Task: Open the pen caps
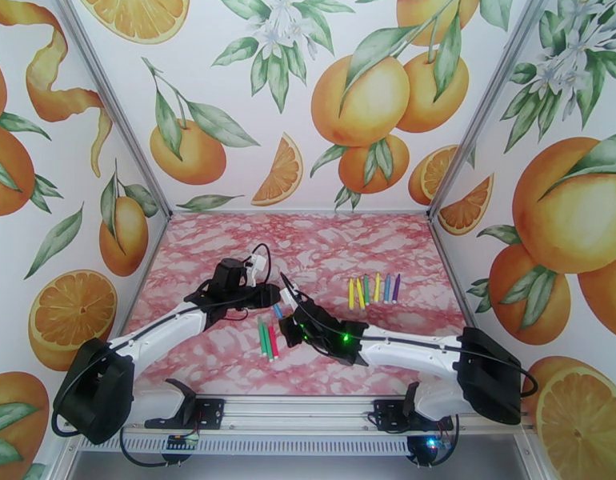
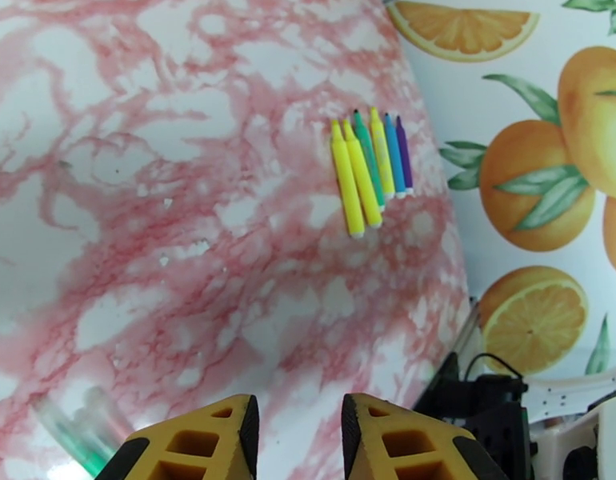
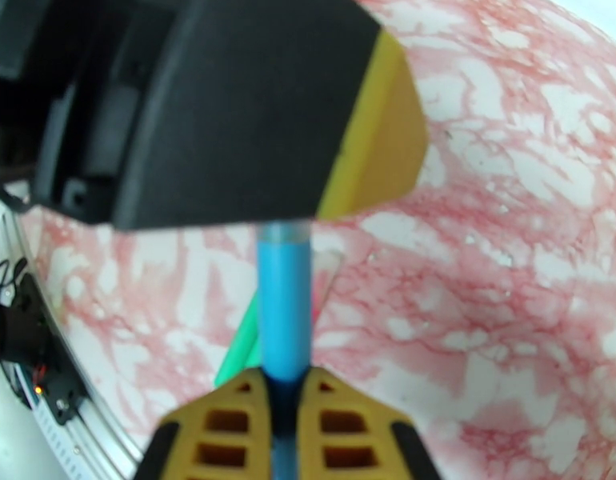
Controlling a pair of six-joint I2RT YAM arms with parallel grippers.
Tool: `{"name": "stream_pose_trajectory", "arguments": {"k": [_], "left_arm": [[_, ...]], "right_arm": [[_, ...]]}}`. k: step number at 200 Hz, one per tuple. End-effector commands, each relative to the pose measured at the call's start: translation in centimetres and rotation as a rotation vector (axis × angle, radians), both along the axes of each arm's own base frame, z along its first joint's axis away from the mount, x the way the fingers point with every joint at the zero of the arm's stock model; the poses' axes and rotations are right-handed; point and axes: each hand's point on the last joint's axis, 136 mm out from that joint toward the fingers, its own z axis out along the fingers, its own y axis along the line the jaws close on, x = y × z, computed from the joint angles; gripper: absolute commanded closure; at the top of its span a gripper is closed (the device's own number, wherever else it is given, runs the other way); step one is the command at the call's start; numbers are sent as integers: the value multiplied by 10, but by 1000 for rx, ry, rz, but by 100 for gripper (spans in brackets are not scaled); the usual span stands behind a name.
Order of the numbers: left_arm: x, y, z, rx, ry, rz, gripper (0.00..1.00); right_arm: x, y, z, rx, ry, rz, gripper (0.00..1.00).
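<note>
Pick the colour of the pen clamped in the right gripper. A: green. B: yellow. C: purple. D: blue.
D: in the right wrist view, the right gripper is shut on a blue pen that sticks out past its fingertips.

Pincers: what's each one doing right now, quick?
Left pincer: open, with nothing in the gap between its fingers.
Right pincer: closed on the blue pen.
</note>
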Motion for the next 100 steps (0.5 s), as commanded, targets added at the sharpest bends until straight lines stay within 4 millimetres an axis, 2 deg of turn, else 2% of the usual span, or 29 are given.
{"name": "stream_pose_trajectory", "arguments": {"k": [1,73,100], "left_arm": [[6,-9,22,-35,-51,-16,73],[5,-14,25,-37,-53,-24,81],[4,-14,27,-38,-53,-25,87]], "right_arm": [[8,8,13,38,-39,-5,92],[13,4,21,47,-63,-28,92],[14,2,23,50,-68,-38,92]]}}
